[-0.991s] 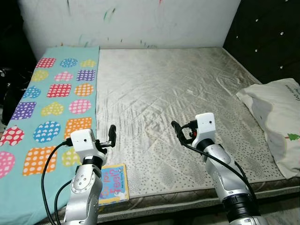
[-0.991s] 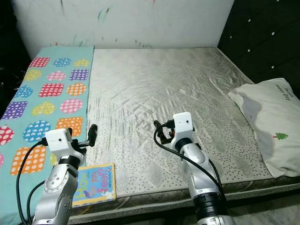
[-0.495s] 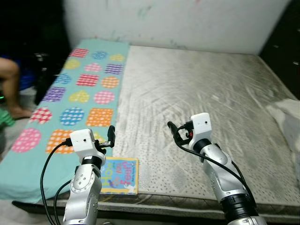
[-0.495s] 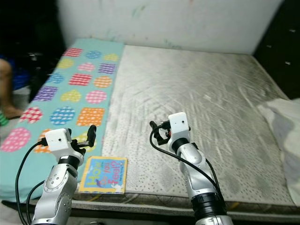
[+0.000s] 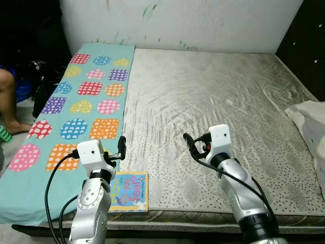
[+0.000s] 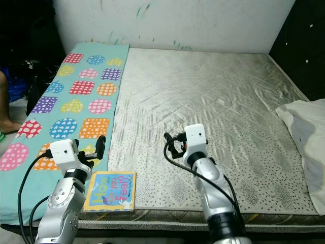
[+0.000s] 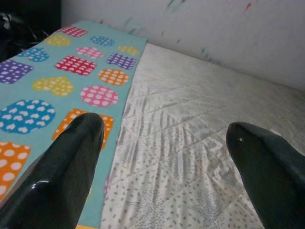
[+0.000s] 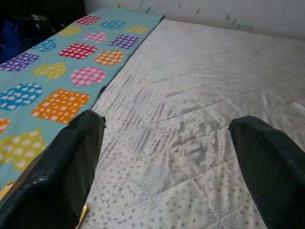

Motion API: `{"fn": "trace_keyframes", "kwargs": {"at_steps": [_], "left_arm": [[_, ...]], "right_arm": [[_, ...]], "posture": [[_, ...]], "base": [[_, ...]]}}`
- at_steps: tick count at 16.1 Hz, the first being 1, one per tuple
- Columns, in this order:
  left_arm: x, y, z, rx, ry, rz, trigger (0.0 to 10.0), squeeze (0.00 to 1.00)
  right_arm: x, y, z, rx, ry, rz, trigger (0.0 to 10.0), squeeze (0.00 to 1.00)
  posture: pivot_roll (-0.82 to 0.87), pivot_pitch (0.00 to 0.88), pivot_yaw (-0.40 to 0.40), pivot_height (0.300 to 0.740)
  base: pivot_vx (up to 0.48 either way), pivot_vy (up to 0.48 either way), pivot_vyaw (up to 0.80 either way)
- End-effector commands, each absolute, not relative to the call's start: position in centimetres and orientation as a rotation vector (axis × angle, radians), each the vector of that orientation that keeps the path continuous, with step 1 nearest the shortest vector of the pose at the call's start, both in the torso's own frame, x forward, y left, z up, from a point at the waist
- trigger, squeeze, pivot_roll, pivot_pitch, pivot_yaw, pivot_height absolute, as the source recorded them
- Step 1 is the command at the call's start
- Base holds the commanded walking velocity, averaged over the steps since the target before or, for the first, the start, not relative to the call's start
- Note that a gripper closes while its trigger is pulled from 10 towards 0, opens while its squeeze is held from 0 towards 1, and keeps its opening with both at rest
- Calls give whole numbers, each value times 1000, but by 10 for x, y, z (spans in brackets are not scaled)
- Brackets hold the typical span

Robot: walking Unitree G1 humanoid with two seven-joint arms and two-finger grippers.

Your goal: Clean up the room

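A colourful children's book (image 5: 130, 191) lies flat at the front edge of the bare grey mattress (image 5: 213, 96), beside the teal blanket (image 5: 76, 104) with bright patches that covers the bed's left strip. My left gripper (image 5: 121, 147) hovers open high above the bed, holding nothing. Over the mattress's front middle, right of the book, my right gripper (image 5: 189, 144) is also open and empty. In the left wrist view the fingers (image 7: 71, 157) frame the blanket's edge; in the right wrist view the fingers (image 8: 71, 157) frame blanket and mattress.
A white pillow (image 5: 311, 119) lies at the bed's right edge. A person's leg (image 5: 7, 99) shows on the floor at the far left, next to dark clutter (image 5: 38, 76). A white wall (image 5: 177, 23) backs the bed and a dark padded headboard (image 5: 312, 46) stands on the right.
The camera has swung left, so the pillow now sits at the right edge and a person's leg has come into view. Both arms keep the same pose, fingers open.
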State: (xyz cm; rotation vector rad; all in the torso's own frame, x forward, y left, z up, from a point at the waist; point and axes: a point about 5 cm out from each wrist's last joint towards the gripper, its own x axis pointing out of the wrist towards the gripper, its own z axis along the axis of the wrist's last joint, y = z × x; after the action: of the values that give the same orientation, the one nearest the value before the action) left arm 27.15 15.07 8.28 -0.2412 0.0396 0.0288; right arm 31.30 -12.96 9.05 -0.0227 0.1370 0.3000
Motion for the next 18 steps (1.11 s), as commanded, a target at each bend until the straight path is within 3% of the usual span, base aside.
{"fn": "trace_keyframes", "kwargs": {"at_steps": [1,5,14,18], "left_arm": [[269,149,83,-236,48,28,10000,0],[266,149,83,-234,54,26,10000,0],[266,150,83,-230,69,24,10000,0],[267,154,85,-220,56,63,10000,0]], "right_arm": [[310,-128,90,-20,144,316,10000,0],[305,-125,89,-17,149,338,10000,0],[303,-121,90,-1,150,371,10000,0],[305,-122,92,-1,141,368,10000,0]], "posture": [[-105,85,-38,740],[-102,98,-37,730],[-102,102,-36,615],[-103,99,-38,610]], "base": [[0,0,0],[0,0,0],[0,0,0],[0,0,0]]}}
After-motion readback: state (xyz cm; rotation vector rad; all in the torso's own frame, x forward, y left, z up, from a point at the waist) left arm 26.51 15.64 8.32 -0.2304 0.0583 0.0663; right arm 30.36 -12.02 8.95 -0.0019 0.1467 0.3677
